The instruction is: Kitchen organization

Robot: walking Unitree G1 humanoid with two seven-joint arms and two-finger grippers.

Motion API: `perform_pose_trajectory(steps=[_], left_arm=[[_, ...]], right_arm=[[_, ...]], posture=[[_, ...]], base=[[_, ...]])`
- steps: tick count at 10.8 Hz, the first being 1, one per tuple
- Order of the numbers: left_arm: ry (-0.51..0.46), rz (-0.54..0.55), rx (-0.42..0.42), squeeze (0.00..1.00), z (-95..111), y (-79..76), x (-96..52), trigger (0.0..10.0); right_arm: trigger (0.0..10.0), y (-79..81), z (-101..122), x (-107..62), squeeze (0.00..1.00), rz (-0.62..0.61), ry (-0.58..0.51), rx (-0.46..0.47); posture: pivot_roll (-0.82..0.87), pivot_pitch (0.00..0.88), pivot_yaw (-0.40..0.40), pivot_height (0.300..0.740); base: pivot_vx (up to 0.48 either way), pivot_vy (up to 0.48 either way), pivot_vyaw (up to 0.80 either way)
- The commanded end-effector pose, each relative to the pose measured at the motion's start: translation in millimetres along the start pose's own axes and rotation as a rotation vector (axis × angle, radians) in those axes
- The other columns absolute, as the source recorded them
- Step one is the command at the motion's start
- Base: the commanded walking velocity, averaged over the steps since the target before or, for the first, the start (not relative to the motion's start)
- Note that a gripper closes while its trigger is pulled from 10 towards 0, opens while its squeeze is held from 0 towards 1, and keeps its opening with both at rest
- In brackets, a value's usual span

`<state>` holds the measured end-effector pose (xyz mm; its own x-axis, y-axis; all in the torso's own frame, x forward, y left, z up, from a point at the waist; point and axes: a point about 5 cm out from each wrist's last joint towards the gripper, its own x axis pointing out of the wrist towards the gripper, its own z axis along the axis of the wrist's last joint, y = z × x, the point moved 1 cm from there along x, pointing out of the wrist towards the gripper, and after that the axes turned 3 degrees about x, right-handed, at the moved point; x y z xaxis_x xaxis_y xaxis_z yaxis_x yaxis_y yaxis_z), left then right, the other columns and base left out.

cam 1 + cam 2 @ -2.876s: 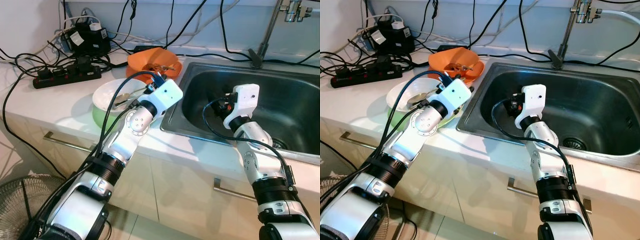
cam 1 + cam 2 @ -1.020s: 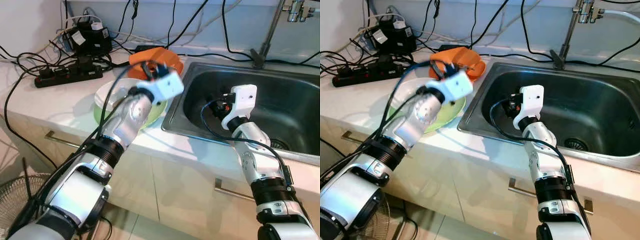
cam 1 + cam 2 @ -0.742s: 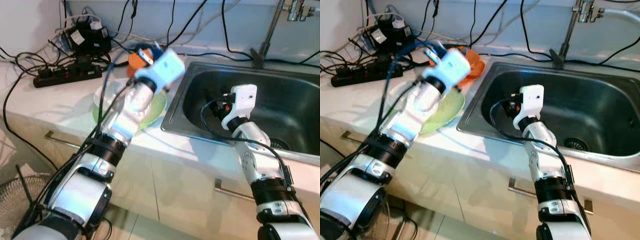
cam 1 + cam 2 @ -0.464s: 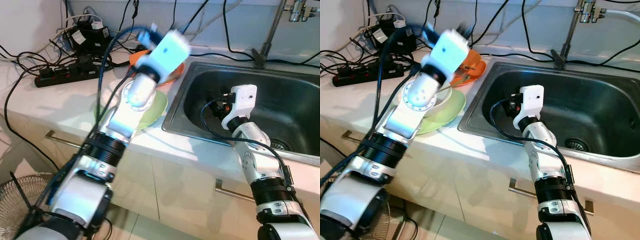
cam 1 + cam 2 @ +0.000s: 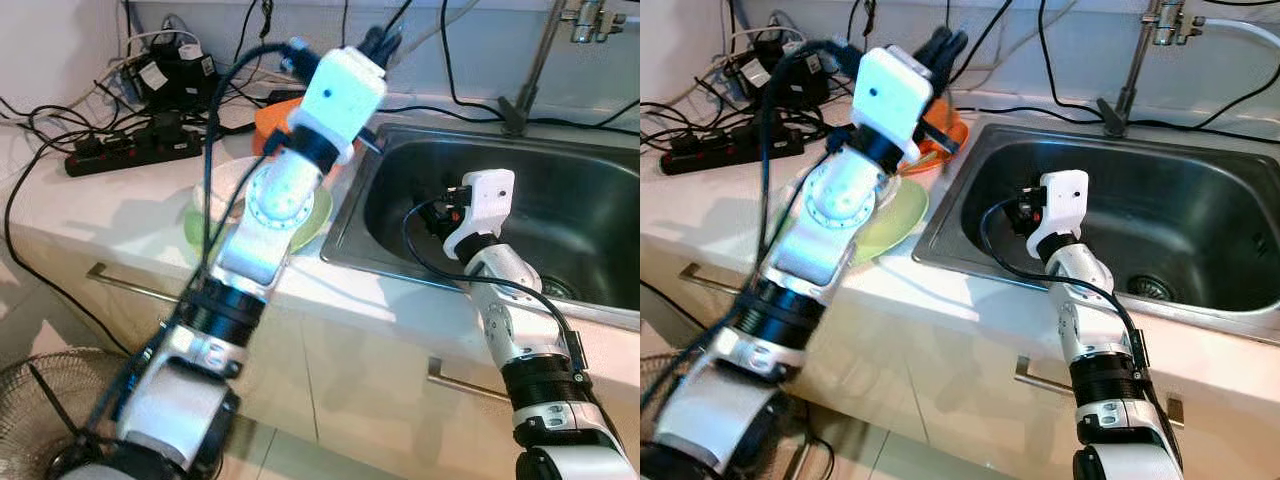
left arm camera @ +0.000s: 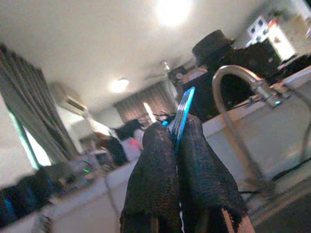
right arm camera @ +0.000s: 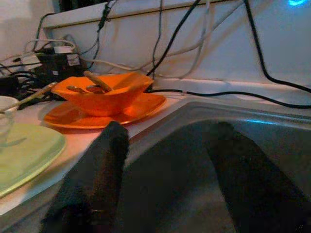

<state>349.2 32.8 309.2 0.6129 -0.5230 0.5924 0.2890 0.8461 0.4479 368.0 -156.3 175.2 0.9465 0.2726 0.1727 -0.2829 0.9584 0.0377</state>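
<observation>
Thin blue flat utensil [image 6: 181, 115] clamped edge-on between left gripper [image 6: 178, 145] fingers, raised at upper centre of frame above orange bowl [image 7: 103, 93]. Right gripper [image 7: 165, 179] fingers apart over steel sink [image 5: 560, 200], empty. Green plate [image 5: 895, 215] uncleared on counter; organising looks barely begun.

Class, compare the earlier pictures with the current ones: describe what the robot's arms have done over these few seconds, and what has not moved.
The left gripper has risen from the white bowl on the light green plate to high above the counter, fingers shut on a thin blue-edged utensil. The right gripper stays open inside the steel sink. The orange bowl and black power strip are unmoved.
</observation>
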Motion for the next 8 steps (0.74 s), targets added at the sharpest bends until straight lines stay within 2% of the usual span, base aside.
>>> perform_pose_trajectory(steps=[1, 2, 4, 5, 6, 7, 8], left_arm=[[0.022, -0.001, -0.069, 0.00, -7.0, 0.0, -4.9, 10.0], [0.039, -0.003, -0.114, 0.00, -12.6, -3.0, -8.0, 10.0], [-0.021, -0.018, -0.135, 0.00, -9.3, -4.7, -12.1, 10.0], [-0.016, -0.022, -0.143, 0.00, -10.6, -5.6, -13.6, 10.0], [-0.006, -0.034, -0.146, 0.00, -10.9, -6.9, -15.0, 10.0], [0.028, -0.061, -0.164, 0.00, -13.8, -10.2, -15.2, 10.0], [0.041, -0.067, -0.187, 0.00, -15.7, -11.7, -14.6, 10.0]], right_arm=[[10.0, -4.3, 5.1, 1.3, 1.00, 0.003, -0.007, 0.004], [10.0, -8.7, 7.7, 0.1, 1.00, 0.018, -0.009, -0.008], [10.0, -11.1, 14.8, -5.4, 1.00, 0.138, -0.009, -0.061], [10.0, -13.7, 18.0, -9.3, 1.00, 0.179, -0.010, -0.093], [10.0, -16.7, 20.2, -11.9, 0.00, 0.193, -0.014, -0.101], [10.0, -17.9, 24.2, -18.2, 0.00, 0.265, -0.016, -0.078], [10.0, -12.3, 26.3, -22.1, 0.00, 0.327, -0.026, -0.067]], posture=[[0.05, 0.009, 0.087, 0.740], [0.05, 0.010, 0.089, 0.740], [0.04, 0.007, 0.090, 0.740], [0.04, 0.007, 0.090, 0.740], [0.04, 0.002, 0.092, 0.740], [0.04, 0.000, 0.096, 0.740], [0.04, 0.000, 0.097, 0.740]], base=[[0.000, 0.000, 0.00], [0.000, 0.000, 0.00], [0.000, 0.000, 0.00], [0.000, 0.000, 0.00], [0.000, 0.000, 0.00], [0.000, 0.000, 0.00], [0.000, 0.000, 0.00]])
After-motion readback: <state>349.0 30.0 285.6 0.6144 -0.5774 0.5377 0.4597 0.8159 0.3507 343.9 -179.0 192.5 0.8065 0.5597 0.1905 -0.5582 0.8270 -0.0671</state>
